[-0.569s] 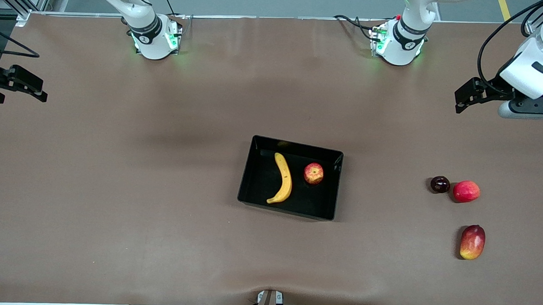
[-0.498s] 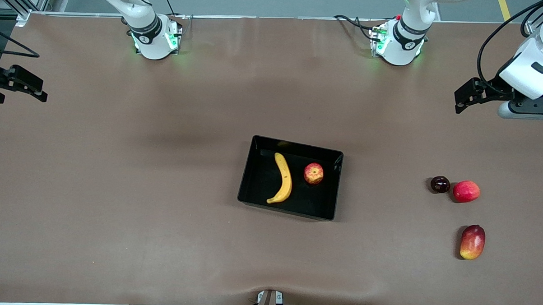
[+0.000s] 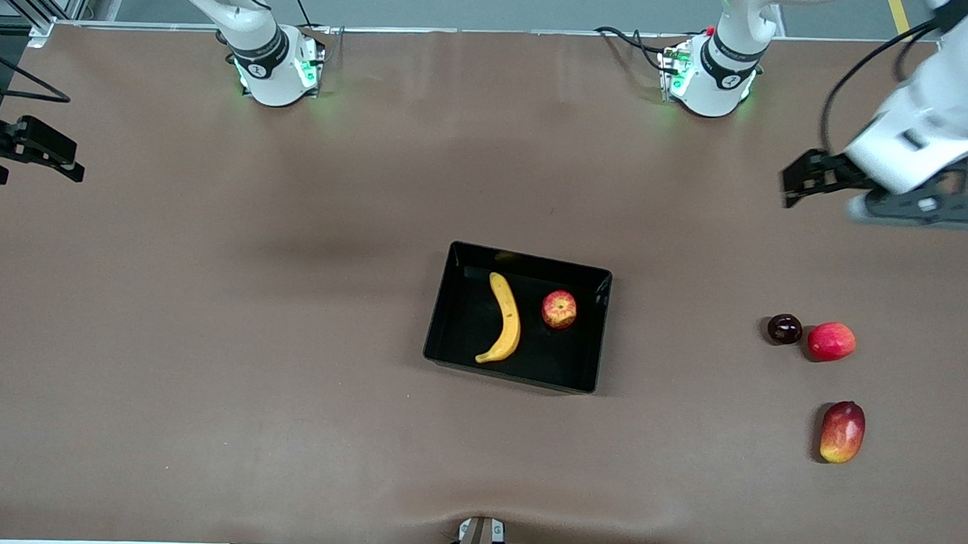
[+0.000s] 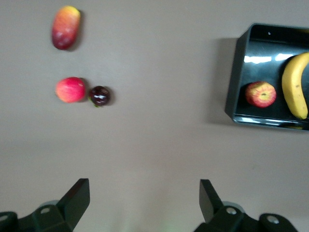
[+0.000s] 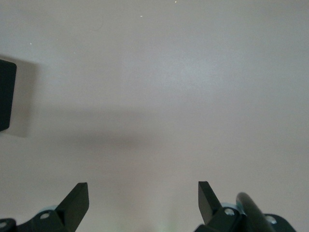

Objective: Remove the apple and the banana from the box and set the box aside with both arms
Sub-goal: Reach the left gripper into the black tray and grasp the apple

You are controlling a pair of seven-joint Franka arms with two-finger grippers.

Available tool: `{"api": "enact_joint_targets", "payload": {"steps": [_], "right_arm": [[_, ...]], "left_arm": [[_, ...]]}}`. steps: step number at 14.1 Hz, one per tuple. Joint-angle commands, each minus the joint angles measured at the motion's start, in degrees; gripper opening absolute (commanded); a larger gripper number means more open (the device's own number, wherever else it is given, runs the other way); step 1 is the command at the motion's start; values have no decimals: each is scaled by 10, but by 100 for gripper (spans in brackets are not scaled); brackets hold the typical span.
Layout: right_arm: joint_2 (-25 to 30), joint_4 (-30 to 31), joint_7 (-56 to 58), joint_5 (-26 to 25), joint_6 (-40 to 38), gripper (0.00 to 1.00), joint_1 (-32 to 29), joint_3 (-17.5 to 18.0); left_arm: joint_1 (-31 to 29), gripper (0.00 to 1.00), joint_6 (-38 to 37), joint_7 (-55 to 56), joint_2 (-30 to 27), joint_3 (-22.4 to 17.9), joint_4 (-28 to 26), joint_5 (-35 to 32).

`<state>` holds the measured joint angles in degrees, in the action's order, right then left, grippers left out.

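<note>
Both grippers released: left gripper (image 4: 144,200), right gripper (image 5: 143,199); only front shows banana (image 3: 504,319) w/ apple (image 3: 559,309).

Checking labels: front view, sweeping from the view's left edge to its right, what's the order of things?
right gripper → black tray → banana → apple → dark purple fruit → round red fruit → mango.

Brown table (image 3: 208,335) with black tray (image 3: 442,319), purple fruit (image 3: 785,328), red fruit (image 3: 832,341), mango (image 3: 842,431)
</note>
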<state>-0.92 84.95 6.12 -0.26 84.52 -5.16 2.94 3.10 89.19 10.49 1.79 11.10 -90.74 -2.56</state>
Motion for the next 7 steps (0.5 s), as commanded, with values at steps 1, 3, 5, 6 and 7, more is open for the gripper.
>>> {"api": "enact_joint_targets", "payload": {"steps": [1, 3, 5, 6, 7], "right_arm": [[10, 3, -1, 8, -3, 100, -11, 6], [10, 3, -1, 8, -2, 100, -11, 6], [10, 3, -2, 8, -2, 100, -9, 6], [10, 3, -2, 8, -2, 100, -10, 6], [10, 3, -2, 8, -2, 100, -10, 6]], "left_arm": [[52, 100, -4, 93, 59, 21, 28, -45], [115, 100, 1, 184, 118, 24, 60, -59], [159, 100, 59, 278, 167, 25, 66, -59], [182, 100, 89, 318, 192, 25, 65, -61], [201, 100, 119, 348, 217, 24, 65, -64]]}}
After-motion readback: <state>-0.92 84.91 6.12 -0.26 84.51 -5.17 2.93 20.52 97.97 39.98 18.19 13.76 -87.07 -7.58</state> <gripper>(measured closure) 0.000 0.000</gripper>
